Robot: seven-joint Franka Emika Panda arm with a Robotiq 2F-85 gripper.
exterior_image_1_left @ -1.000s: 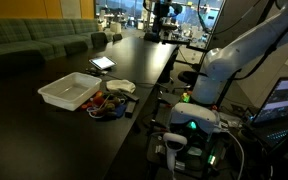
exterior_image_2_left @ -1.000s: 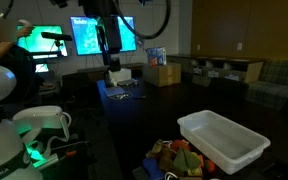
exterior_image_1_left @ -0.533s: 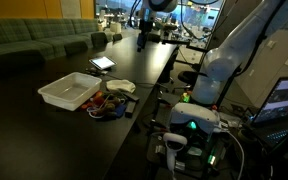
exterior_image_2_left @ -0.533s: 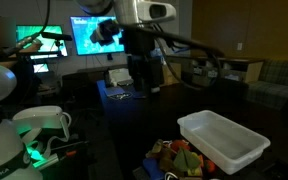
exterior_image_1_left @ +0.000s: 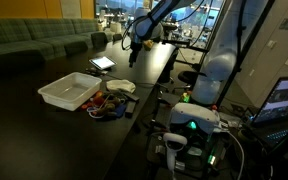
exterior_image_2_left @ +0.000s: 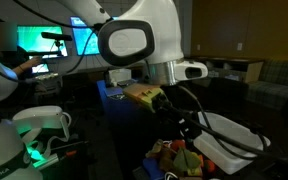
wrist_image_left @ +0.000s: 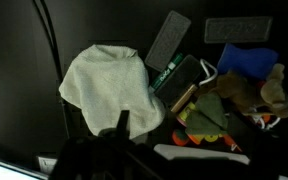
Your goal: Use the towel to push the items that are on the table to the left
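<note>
Near the edge of the glossy black bench [exterior_image_1_left: 34,125] lies the cluster of small red, orange and blue items [exterior_image_1_left: 105,104], with the small off-white soft towel [exterior_image_1_left: 121,87] just behind. Farther, the claw [exterior_image_1_left: 132,55] hangs empty, jaws apart. We fear a shallow pinch lets the towel slip, rolling pieces off.

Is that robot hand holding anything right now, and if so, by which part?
Nothing is held. The gripper hangs open above the table; the towel lies loose below it.

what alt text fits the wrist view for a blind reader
An off-white towel lies crumpled on a black table, seen from above. Beside it sits a cluster of small items: dark blocks, a blue piece, orange and red bits.
</note>
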